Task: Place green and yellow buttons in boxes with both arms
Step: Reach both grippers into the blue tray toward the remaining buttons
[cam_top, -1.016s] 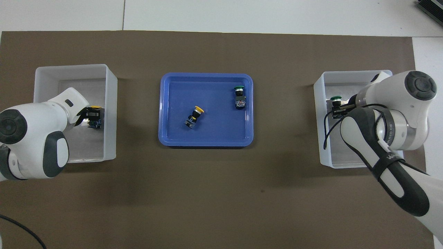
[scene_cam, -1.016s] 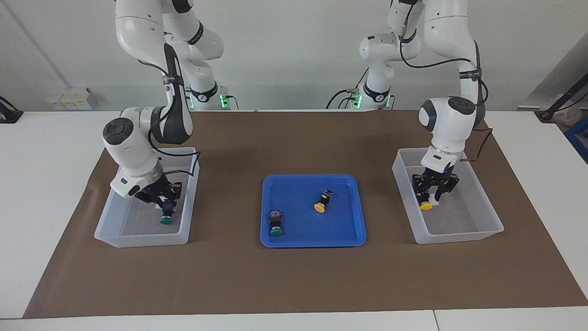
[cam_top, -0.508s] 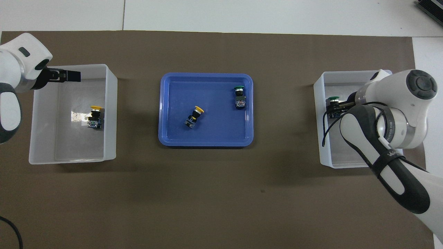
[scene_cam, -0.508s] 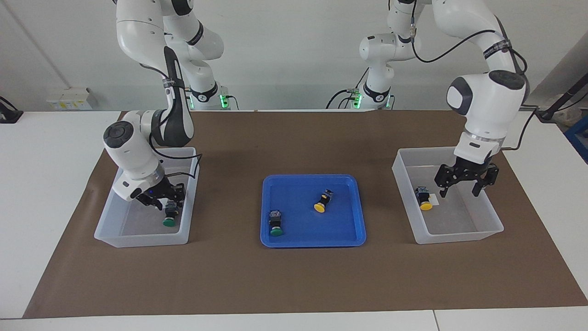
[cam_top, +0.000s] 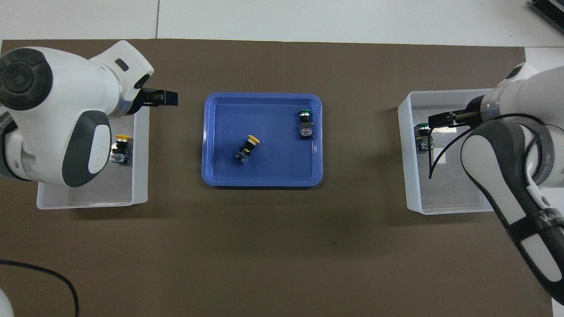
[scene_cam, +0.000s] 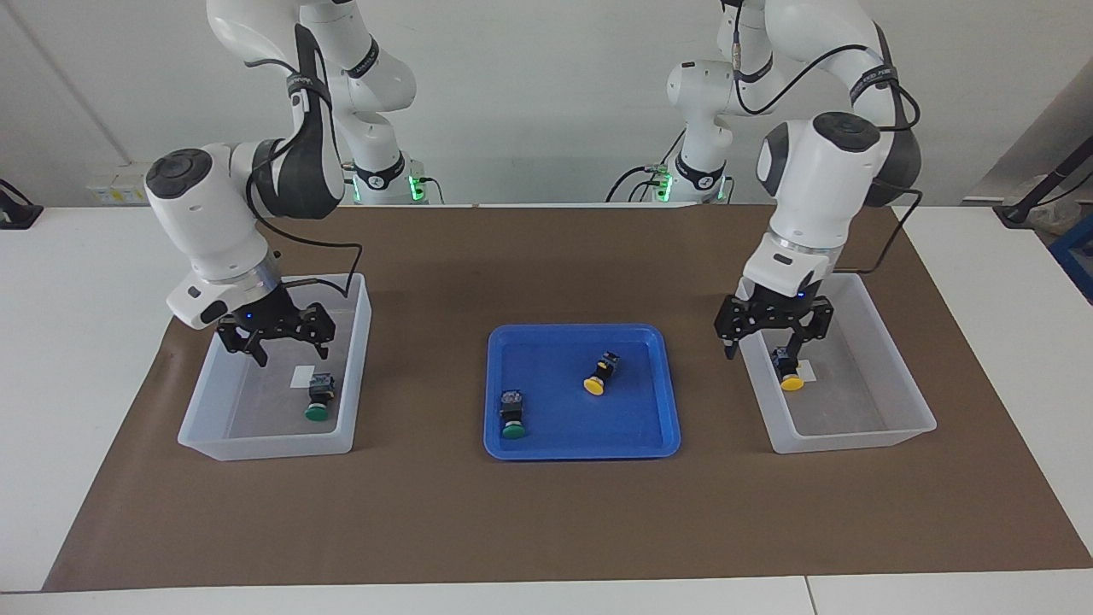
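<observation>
1. the facing view looks from high across the table toward the robots, whose bases stand along the top of the frame.
2. the overhead view looks steeply down from above the robots' end; arms enter at the lower corners.
3. both stand well back and share the brown mat (scene_cam: 546, 512) (cam_top: 282, 246), blue tray (scene_cam: 583, 449) (cam_top: 262, 181) and two boxes, half a turn apart.
</observation>
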Motion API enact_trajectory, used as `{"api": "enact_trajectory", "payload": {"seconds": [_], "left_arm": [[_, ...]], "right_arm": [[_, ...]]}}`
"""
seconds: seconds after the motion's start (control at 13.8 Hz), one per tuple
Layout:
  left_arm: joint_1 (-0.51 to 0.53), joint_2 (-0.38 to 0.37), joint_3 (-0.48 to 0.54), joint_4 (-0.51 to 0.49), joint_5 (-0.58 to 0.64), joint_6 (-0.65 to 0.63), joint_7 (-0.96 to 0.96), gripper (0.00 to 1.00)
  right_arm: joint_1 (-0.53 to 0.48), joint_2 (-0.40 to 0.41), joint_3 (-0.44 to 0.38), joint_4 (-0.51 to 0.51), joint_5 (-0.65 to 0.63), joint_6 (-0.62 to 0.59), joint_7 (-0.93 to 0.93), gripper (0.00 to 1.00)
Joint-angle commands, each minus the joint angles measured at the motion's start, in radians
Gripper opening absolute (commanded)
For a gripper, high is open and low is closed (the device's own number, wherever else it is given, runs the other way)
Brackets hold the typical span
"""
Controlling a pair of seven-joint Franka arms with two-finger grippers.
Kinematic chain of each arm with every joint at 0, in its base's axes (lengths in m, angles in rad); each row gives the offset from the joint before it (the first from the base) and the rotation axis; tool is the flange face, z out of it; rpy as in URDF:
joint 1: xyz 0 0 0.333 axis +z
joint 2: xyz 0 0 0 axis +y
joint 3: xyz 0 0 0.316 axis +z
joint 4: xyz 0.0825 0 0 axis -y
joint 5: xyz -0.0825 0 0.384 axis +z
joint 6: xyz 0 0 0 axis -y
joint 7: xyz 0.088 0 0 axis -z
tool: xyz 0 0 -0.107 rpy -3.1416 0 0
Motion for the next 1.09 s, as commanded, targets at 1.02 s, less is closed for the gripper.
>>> {"api": "enact_trajectory", "payload": {"seconds": [1.02], "left_arm": [[-0.216, 0.143, 0.012, -0.304, 0.002, 0.559, -0.275, 1.00]], "right_arm": [[0.417, 0.497, 0.009, 0.507, -0.132, 0.035, 0.566, 0.89]]}}
